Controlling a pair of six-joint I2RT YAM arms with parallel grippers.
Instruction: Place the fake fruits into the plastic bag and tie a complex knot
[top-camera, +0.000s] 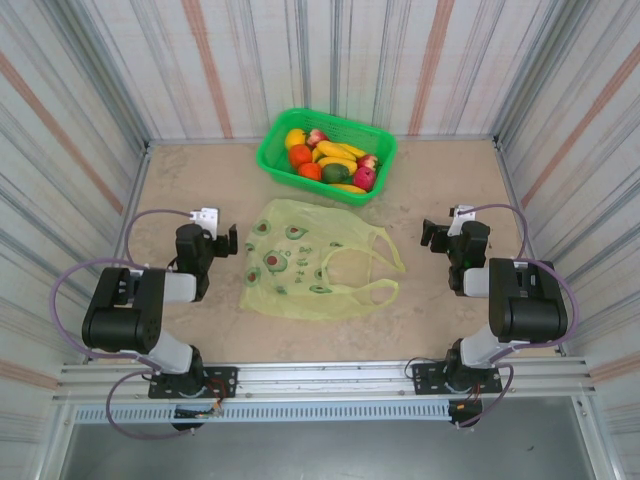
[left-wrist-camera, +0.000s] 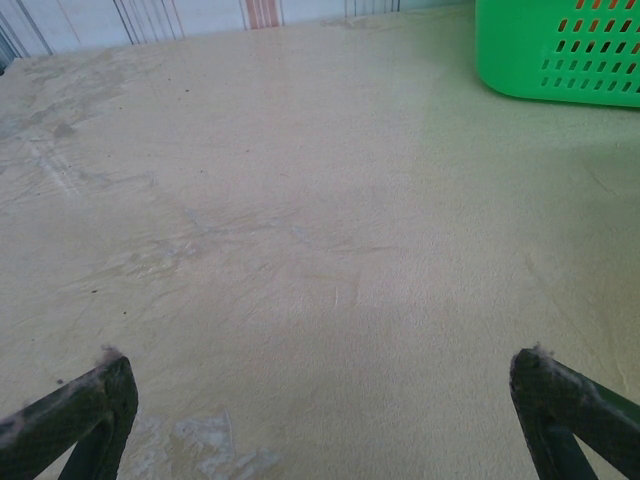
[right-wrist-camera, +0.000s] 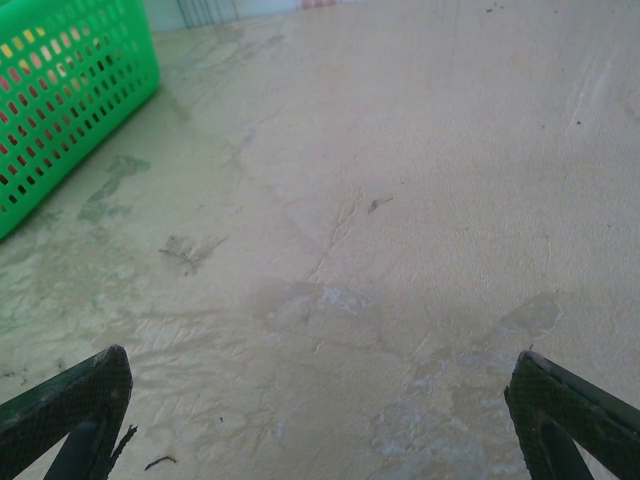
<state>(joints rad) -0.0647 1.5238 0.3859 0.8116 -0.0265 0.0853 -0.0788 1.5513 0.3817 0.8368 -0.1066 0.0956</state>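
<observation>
1. Firstly, top external view: the plastic bag (top-camera: 300, 262) lay flat and empty at the centre of the table (top-camera: 180, 185), its two loop handles (top-camera: 365, 265) pointing toward the right of the frame, untied. All the fake fruits (top-camera: 330, 160) sat heaped in the green basket (top-camera: 272, 158) at upper centre, just beyond the bag. The left gripper (top-camera: 222, 240) stood at centre left and the right gripper (top-camera: 432, 235) at centre right, each beside the bag, apart from it and holding nothing.

2. Left wrist view: the left gripper (left-wrist-camera: 320, 370) showed its fingertips (left-wrist-camera: 110, 370) spread wide at the bottom corners, with bare table between them. A corner of the green basket (left-wrist-camera: 560, 50) occupied the upper right.

3. Right wrist view: the right gripper (right-wrist-camera: 320, 365) likewise had its jaws fully apart over bare, scuffed table. The basket's slotted wall (right-wrist-camera: 60, 100) filled the upper left.

4. Assessment: no fruit was yet bagged, so the task stood at its start. The step in hand appeared to be opening the bag. Recommended: one arm pinches a single handle layer and lifts to hold the mouth agape, while the other takes fruits singly across their middles, since glossy plastic may slip.
</observation>
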